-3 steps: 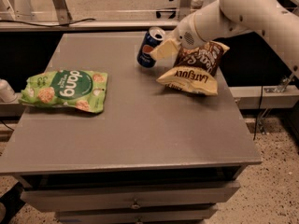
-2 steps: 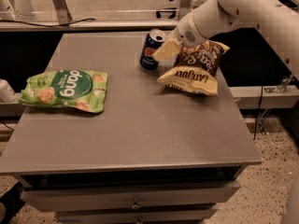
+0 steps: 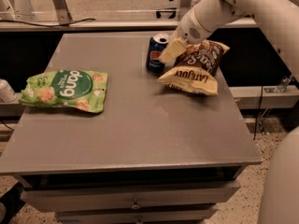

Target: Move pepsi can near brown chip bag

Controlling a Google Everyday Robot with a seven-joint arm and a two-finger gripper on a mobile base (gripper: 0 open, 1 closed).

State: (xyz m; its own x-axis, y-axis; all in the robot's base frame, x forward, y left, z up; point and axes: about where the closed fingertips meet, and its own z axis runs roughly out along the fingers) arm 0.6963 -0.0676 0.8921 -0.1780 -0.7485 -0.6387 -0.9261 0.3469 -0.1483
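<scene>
The pepsi can [image 3: 155, 55], dark blue with a silver top, stands upright on the grey table [image 3: 140, 125] at the back centre. Its right side is just left of the brown chip bag [image 3: 194, 69], a crinkled dark brown bag with a cream-yellow end and dark lettering. My gripper [image 3: 169, 51] reaches in from the upper right on the white arm [image 3: 219, 8]. It is shut on the can's right side, with one cream finger [image 3: 172, 50] showing between can and bag. The other finger is hidden.
A light-green "dang" bag [image 3: 65, 88] lies flat at the table's left side. A white object [image 3: 5, 91] sits just beyond the left edge. Drawers [image 3: 133, 202] are below the table's front edge. A metal frame [image 3: 60, 3] stands behind.
My gripper has moved the can a little to the right, closer to the brown chip bag. The can was tilted earlier and now stands upright.
</scene>
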